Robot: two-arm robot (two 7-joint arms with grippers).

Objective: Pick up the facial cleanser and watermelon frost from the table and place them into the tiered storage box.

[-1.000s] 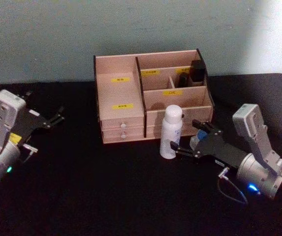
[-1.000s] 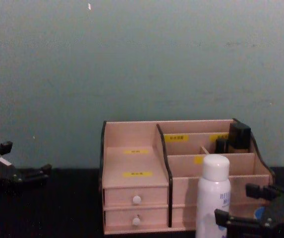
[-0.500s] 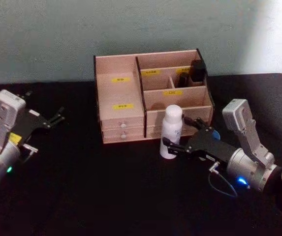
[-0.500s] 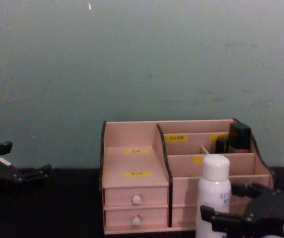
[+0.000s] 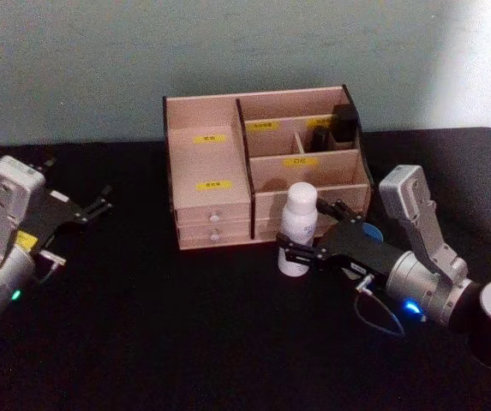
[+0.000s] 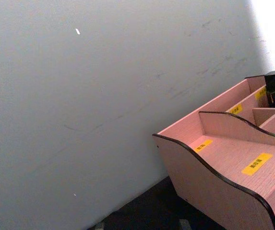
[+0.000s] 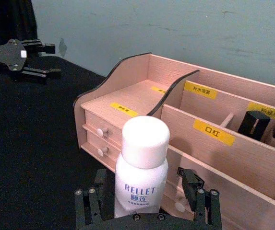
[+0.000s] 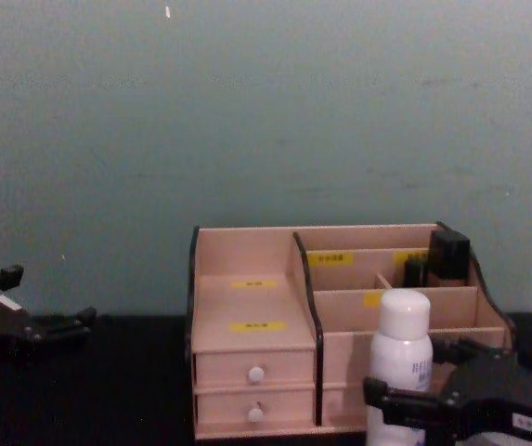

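The right gripper (image 5: 303,231) gapes around the facial cleanser (image 5: 301,205), at five o'clock of the tiered storage box (image 5: 206,163). It looks light, slick and tippy, so grip mid-body. The left gripper (image 5: 95,205) idles open at nine o'clock.

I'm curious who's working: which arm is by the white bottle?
The right end effector, open around the facial cleanser; the left end effector is far away.

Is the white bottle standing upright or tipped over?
Upright: the white bottle stands cap up inside the open right pincer.
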